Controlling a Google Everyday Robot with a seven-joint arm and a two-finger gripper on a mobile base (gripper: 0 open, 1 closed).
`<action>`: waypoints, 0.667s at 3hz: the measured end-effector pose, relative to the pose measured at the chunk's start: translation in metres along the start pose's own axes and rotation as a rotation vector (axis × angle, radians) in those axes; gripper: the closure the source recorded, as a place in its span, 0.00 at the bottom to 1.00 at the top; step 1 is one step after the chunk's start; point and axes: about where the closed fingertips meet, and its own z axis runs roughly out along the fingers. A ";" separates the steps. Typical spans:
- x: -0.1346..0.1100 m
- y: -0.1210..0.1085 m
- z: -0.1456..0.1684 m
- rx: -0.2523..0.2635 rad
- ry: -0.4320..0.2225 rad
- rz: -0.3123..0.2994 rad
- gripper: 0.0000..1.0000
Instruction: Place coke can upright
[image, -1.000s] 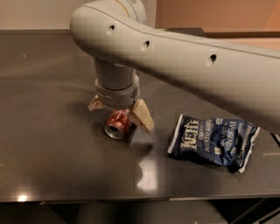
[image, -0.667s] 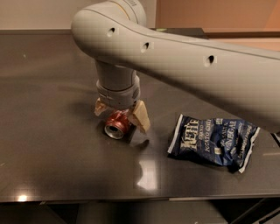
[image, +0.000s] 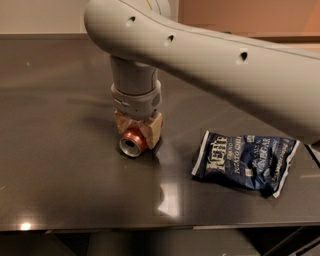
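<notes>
The coke can (image: 132, 144) lies on its side on the dark table (image: 60, 150), left of centre, its silver end facing me. My gripper (image: 138, 129) comes straight down over it from the large grey arm (image: 210, 60). Its two tan fingers (image: 154, 131) stand on either side of the can and press against its red body. The can still rests on the table. Most of its body is hidden under the gripper.
A dark blue chip bag (image: 245, 160) lies flat on the table to the right of the can, about a hand's width away. The table's front edge (image: 150, 226) runs along the bottom. The arm covers the upper right of the view.
The fingers were spread wide on either side of the can; they have now closed in against it. The can and the bag have not moved.
</notes>
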 end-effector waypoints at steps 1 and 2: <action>-0.001 -0.005 -0.019 0.027 -0.076 0.088 0.87; 0.000 -0.014 -0.043 0.084 -0.206 0.225 1.00</action>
